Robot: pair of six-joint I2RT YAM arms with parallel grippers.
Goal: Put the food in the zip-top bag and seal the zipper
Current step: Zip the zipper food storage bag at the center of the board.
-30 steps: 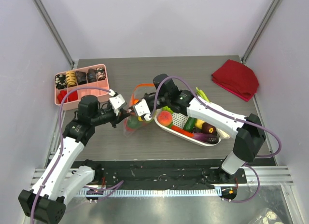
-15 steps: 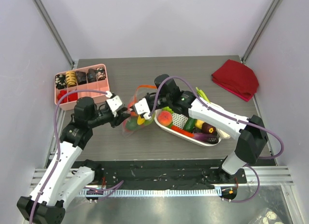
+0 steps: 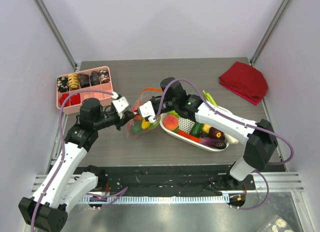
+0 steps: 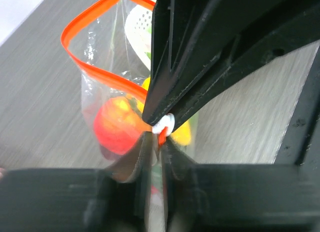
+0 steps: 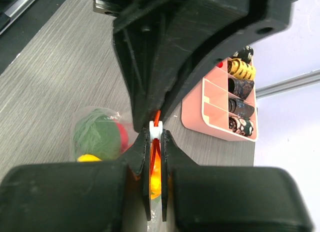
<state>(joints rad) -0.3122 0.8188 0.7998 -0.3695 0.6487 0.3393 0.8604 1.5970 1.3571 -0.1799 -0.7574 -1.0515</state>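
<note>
Film of the zip-top bag is thin, soft and crinkly (judged from its folds). It will sag under load and slide out of a hold taken on the wall. The better hold, in my judgement, is the zipper, the firmer red-orange strip at the mouth, which gives the pads something to bite. The food inside is a red-orange fruit, a yellow piece and a green one. It looks hard, glossy and light, so it should roll to the low corner and not crush.

Position: the bag hangs mouth uppermost just beside the white basket, on the basket's left-arm side. I cannot tell whether its bottom rests on the desk. Most of the zipper gapes as an open loop, so sealing is not yet done. More food lies in the basket.

My left pincer is closed to a narrow slit on the zipper. My right pincer is closed the same way on that strip, at a small white piece (slider or tab, I cannot tell). The two pincers meet nose to nose over one short run of zipper.
</note>
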